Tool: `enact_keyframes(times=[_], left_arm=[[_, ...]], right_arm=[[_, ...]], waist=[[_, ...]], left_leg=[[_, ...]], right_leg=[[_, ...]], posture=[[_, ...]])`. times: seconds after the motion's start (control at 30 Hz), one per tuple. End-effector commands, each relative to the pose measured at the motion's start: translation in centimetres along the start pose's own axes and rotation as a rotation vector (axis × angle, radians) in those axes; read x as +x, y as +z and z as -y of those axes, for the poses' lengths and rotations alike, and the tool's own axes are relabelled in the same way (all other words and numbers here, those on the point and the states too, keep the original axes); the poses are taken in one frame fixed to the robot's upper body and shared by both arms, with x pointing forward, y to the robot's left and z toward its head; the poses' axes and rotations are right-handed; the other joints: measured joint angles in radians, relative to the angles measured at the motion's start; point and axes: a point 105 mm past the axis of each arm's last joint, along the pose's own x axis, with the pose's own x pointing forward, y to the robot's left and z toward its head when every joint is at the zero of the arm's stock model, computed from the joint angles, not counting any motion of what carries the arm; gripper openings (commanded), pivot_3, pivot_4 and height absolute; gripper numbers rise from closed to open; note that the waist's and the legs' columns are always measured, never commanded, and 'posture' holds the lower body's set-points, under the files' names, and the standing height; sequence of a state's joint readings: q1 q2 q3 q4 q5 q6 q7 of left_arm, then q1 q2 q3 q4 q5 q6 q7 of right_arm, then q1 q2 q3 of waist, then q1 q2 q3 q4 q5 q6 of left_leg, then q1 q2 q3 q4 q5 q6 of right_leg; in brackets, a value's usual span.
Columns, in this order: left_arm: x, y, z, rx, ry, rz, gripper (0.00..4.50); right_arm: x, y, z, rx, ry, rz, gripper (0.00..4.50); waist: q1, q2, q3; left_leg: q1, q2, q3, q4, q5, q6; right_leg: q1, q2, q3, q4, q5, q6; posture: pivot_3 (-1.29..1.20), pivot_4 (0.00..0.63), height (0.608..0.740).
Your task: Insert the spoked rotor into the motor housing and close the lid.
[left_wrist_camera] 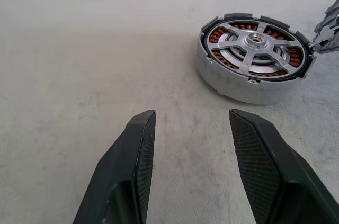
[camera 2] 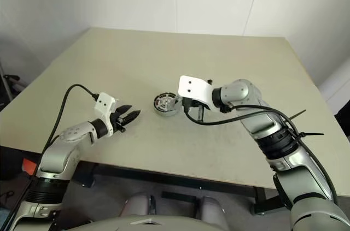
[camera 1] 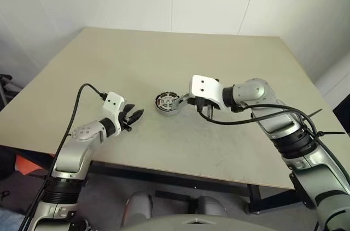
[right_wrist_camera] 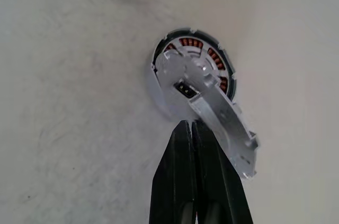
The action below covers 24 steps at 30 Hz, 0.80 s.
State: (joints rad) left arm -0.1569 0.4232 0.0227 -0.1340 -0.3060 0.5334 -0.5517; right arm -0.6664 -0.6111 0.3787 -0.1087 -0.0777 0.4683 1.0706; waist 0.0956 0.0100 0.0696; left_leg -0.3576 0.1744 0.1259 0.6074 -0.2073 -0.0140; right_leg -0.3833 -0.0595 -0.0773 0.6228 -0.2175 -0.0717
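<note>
A pale beige bench (camera 1: 164, 67) stands in a corner of white walls, its top bare apart from 1 small motor near the middle.

The housing (left_wrist_camera: 233, 83) sits flat on the bench, a round shallow cup with a light grey outer wall. The rotor (left_wrist_camera: 256, 49) already lies inside it, its silver spokes level with the rim, and copper windings show through the gaps between the spokes.

The lid (right_wrist_camera: 225, 121) is not shut. It stands raised at a slant over the housing, right by the tips of the right tool. In the right wrist view its pale face covers part of the rotor, while the copper windings on the far side remain in sight.

The right tool (right_wrist_camera: 192, 128) has its 2 black fingers pressed together. Their tips sit right at the lid's lower edge; whether they touch or hold it I cannot tell. The right arm reaches in from the robot's right, with the tool angled down toward the motor.

The left tool (left_wrist_camera: 190, 121) hangs low over the bench on the robot's left, near the housing but clear of it. Its fingers stand moderately apart and are empty, pointing toward the motor.
</note>
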Motion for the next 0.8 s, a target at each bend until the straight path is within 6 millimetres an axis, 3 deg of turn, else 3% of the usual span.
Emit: enact_keyframes(times=[0.03,0.2,0.63,0.8], left_arm=[[-0.3,1.4,-0.2,0.035,0.012,0.042,2.33],[-0.4,1.4,-0.2,0.034,0.016,0.043,2.33],[-0.6,1.3,-0.2,0.034,0.024,0.040,2.33],[-0.6,1.4,-0.1,0.033,0.026,0.042,2.33]], right_arm=[[0.4,0.5,1.6,-0.013,-0.052,0.004,0.01],[1.7,-0.1,2.2,-0.001,-0.056,-0.006,0.01],[5.6,2.5,2.3,0.020,-0.051,0.070,0.01],[6.9,2.3,2.3,0.061,-0.051,0.071,0.01]], waist=[[0.000,0.000,0.000],[0.000,0.000,0.000],[-0.004,0.000,0.000],[-0.003,0.000,0.000]], left_leg=[[0.000,0.000,0.000,0.000,0.000,0.000],[-0.001,0.000,0.000,0.000,0.000,0.000],[-0.001,0.001,0.000,0.000,0.000,-0.001],[-0.002,0.001,0.000,0.000,0.000,-0.001]], right_leg=[[0.000,0.000,0.000,0.000,0.000,0.000],[0.000,0.000,0.000,0.000,0.000,0.000],[-0.001,0.001,0.000,0.000,0.001,-0.002],[-0.001,0.001,0.000,0.000,0.001,-0.002]], posture=[[0.00,0.000,0.740],[0.00,0.000,0.740],[0.00,0.000,0.740],[0.00,0.000,0.740]])
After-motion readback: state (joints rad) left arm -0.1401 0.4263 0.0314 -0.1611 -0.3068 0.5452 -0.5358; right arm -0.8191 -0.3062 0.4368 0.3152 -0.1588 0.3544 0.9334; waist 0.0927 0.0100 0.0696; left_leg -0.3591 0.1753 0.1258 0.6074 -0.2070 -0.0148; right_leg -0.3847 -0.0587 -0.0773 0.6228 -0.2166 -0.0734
